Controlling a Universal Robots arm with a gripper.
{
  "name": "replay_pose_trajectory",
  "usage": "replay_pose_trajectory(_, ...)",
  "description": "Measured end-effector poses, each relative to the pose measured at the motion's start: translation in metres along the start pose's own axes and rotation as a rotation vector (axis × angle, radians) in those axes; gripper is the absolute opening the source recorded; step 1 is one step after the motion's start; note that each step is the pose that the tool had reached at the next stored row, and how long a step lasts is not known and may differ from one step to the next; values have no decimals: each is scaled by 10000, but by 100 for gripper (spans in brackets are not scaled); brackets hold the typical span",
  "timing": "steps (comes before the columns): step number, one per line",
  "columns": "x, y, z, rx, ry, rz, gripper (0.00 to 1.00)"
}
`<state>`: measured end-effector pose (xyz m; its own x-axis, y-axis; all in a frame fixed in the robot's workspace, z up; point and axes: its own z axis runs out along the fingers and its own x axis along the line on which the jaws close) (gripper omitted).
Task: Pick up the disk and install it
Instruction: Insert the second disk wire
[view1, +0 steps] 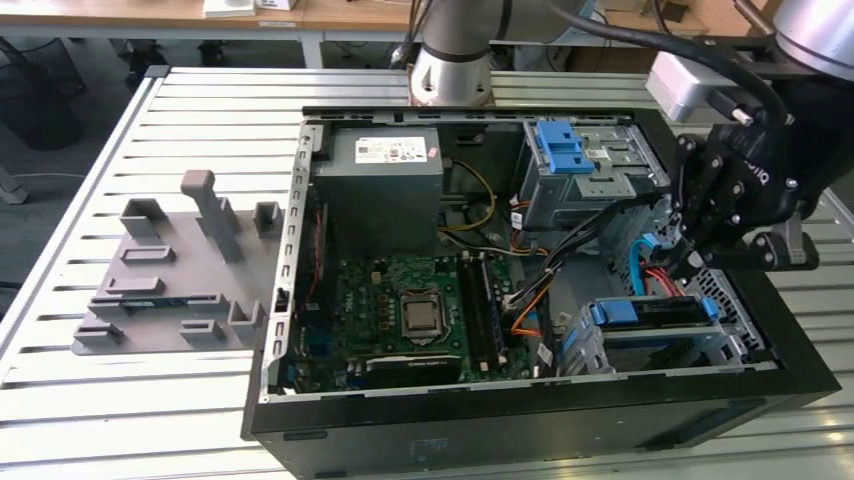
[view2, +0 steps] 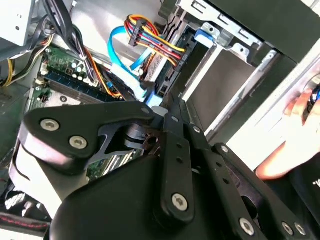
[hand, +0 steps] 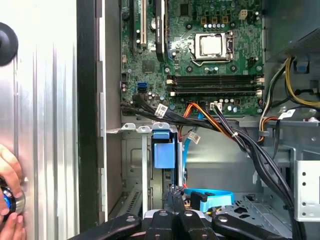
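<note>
The disk (view1: 651, 313) sits in its blue carrier inside the lower metal bay at the case's front corner, on the exterior view's right. In the first wrist view the blue carrier end (hand: 164, 150) stands between the bay's rails. My gripper (view1: 682, 266) hangs just above and behind that bay, its fingers (hand: 172, 200) pressed together with nothing seen between them. In the second wrist view the fingertips (view2: 167, 111) point at the bay's opening, close to a blue data cable (view2: 123, 59) and a coloured power lead (view2: 150, 42).
The open computer case (view1: 287, 260) lies on a slatted metal table (view1: 200, 110). An upper bay with a blue latch (view1: 567, 150), the grey power supply (view1: 380, 185) and the motherboard (view1: 414, 310) fill it. A grey fixture (view1: 167, 275) stands on the exterior view's left. A person's hand (hand: 9, 200) rests outside the case.
</note>
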<state>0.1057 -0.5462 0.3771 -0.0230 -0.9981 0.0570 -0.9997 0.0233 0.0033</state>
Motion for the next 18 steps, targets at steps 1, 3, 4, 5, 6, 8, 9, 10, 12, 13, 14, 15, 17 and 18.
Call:
replay_pose_trajectory(1,2,3,-28,4,0,1,11)
replay_pose_trajectory(3,3,11,-76,13,0,1,11)
replay_pose_trajectory(4,1,20,-85,22,-2,1,11)
replay_pose_trajectory(5,-3,29,-87,31,-4,2,11)
replay_pose_trajectory(6,-13,35,-89,37,-3,2,11)
replay_pose_trajectory(8,-51,42,-92,40,7,3,11)
replay_pose_trajectory(9,-79,44,-93,41,16,2,11)
replay_pose_trajectory(10,-108,45,-95,42,28,2,11)
replay_pose_trajectory(12,-152,46,-98,43,39,2,11)
replay_pose_trajectory(13,-160,47,-98,43,39,2,11)
replay_pose_trajectory(14,-169,47,-98,43,42,3,11)
replay_pose_trajectory(15,-174,47,-99,42,46,2,11)
replay_pose_trajectory(17,-184,48,-96,43,66,3,11)
replay_pose_trajectory(18,-188,48,-93,43,79,3,11)
